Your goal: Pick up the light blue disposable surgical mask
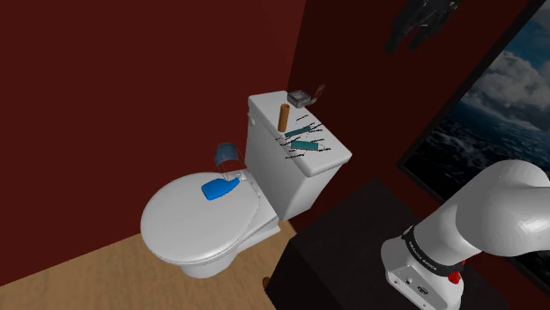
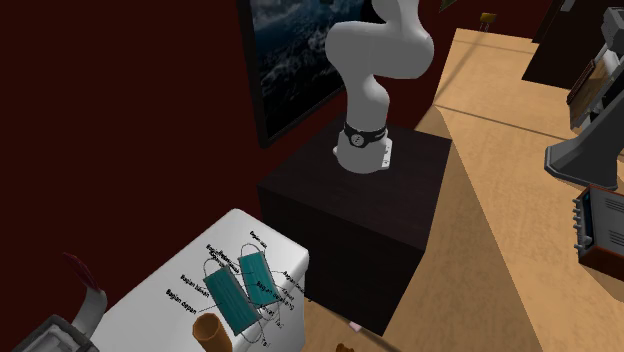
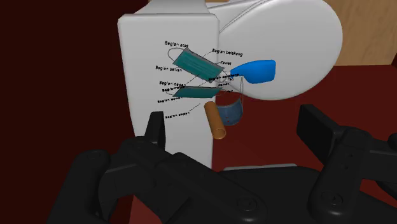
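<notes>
Two teal pleated panels make up the mask (image 3: pixel 194 76) as I see it from the wrist camera. They lie side by side at slightly different angles, with thin ear loops at their ends. Small black printed labels with leader lines surround them, so it looks more like a flat diagram than loose cloth. The colour is blue-green rather than pale blue.

It lies flat on the white tank lid (image 1: pixel 264 104) of the toilet, roughly in the middle. A brown cylinder (image 1: pixel 283 117) stands upright just beside it. A small grey box (image 1: pixel 301 97) sits at the back corner of the same lid, near the dark red wall.

On the closed toilet lid (image 1: pixel 176 231) rests a bright blue blob-shaped thing (image 1: pixel 219 188). A curved blue band (image 1: pixel 226 156) is past the lid's edge, by the red wall.

My gripper (image 3: pixel 235 137) hangs well above the tank and touches nothing. Its two black fingers (image 3: pixel 156 130) are spread wide, with the mask in the gap between them far below.
</notes>
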